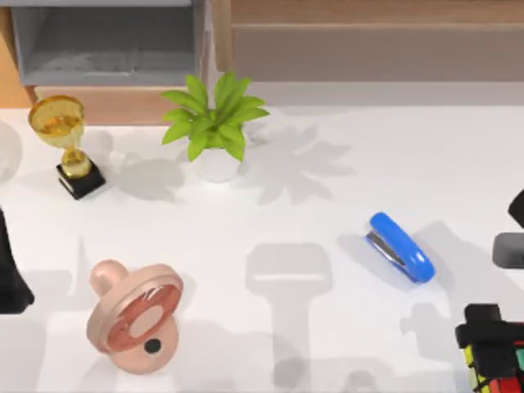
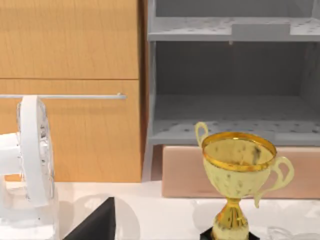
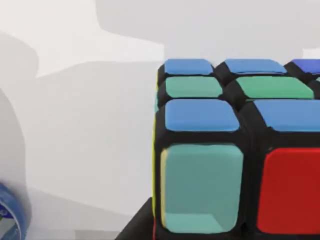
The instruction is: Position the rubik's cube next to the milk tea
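Observation:
The rubik's cube (image 1: 494,370) is held in my right gripper at the table's near right corner, black-framed with yellow and red squares. In the right wrist view the rubik's cube (image 3: 235,150) is very close, showing blue, green, teal and red squares. My right gripper (image 1: 489,329) holds it at the right edge. A pink fan with a round reddish face and a black dot lies at the near left, far from the cube. My left arm (image 1: 10,274) is parked at the left edge.
A blue stapler (image 1: 399,247) lies just left of and behind the cube. At the back stand a potted plant (image 1: 214,131) and a gold trophy (image 1: 70,143). A grey shelf (image 1: 106,41) lines the back edge. A white fan (image 2: 30,155) stands by the wooden cabinet (image 2: 70,90).

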